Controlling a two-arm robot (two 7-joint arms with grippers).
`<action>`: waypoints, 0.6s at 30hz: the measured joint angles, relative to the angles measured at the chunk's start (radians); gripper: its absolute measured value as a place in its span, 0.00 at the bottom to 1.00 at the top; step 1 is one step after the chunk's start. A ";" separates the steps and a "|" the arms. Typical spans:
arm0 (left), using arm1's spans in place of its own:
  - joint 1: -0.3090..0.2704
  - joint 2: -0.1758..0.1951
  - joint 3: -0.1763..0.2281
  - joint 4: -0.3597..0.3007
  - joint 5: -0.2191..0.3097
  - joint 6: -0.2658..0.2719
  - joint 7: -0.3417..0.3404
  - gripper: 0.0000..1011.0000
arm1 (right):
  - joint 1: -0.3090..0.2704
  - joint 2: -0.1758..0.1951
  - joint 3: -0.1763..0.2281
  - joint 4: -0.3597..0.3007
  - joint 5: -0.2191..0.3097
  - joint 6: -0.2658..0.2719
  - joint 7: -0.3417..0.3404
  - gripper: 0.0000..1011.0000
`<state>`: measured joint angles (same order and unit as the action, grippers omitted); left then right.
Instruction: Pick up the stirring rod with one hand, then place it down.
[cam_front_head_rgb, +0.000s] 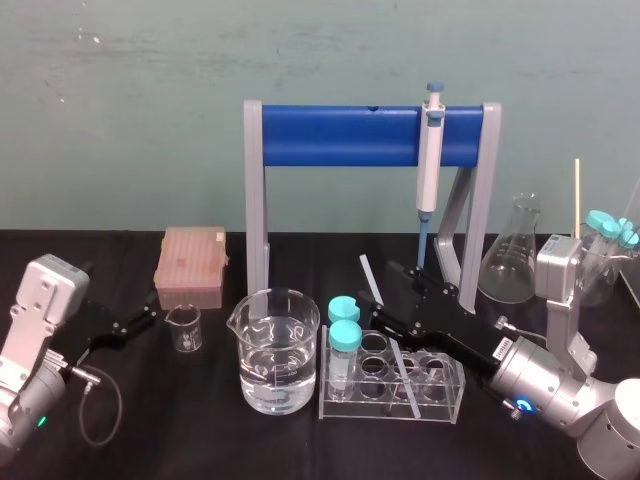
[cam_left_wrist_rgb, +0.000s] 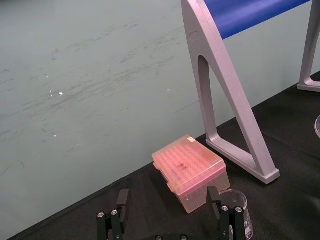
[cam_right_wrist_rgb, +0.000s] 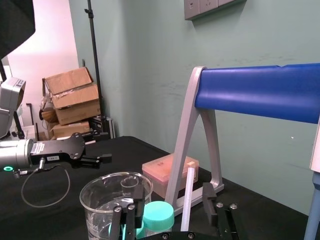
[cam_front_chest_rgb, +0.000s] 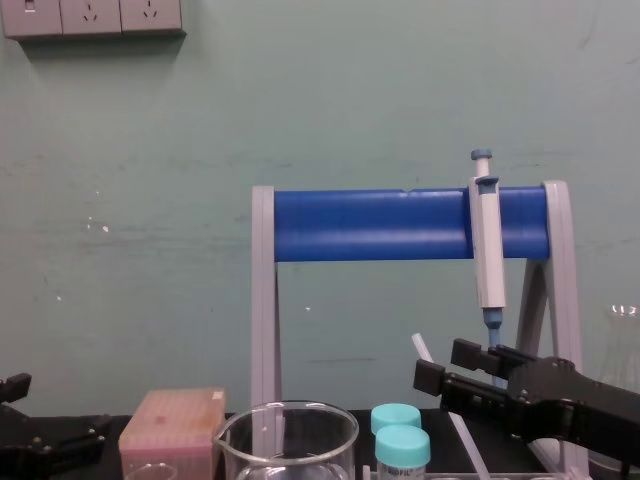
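Head view: the rod (cam_front_head_rgb: 368, 272) leans in the rack (cam_front_head_rgb: 455, 398), its upper part between the right gripper's (cam_front_head_rgb: 378, 292) spread fingers, touching neither. Left gripper (cam_front_head_rgb: 148, 318), fingers also apart, sits beside the small beaker (cam_front_head_rgb: 184, 328).

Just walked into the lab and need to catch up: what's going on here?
The right claw reaches over the test tube rack, jaws open on either side of the stirring rod, which leans in the rack ungripped. The left claw sits idle and open at the left of the table, beside a small beaker.
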<state>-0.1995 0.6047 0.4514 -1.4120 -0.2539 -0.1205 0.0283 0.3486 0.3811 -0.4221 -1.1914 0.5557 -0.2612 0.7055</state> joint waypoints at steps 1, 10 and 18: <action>0.000 0.000 0.000 0.000 0.000 0.000 0.000 0.99 | 0.000 0.000 0.000 0.000 0.000 0.000 0.000 0.72; 0.000 0.000 0.000 0.000 0.000 0.000 0.000 0.99 | -0.030 0.014 0.068 -0.057 -0.025 -0.006 -0.116 0.97; 0.000 0.000 0.000 0.000 0.000 0.000 0.000 0.99 | -0.115 0.009 0.165 -0.127 -0.130 0.074 -0.428 0.99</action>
<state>-0.1995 0.6047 0.4513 -1.4120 -0.2539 -0.1206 0.0283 0.2340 0.3902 -0.2574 -1.3182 0.4260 -0.1876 0.2771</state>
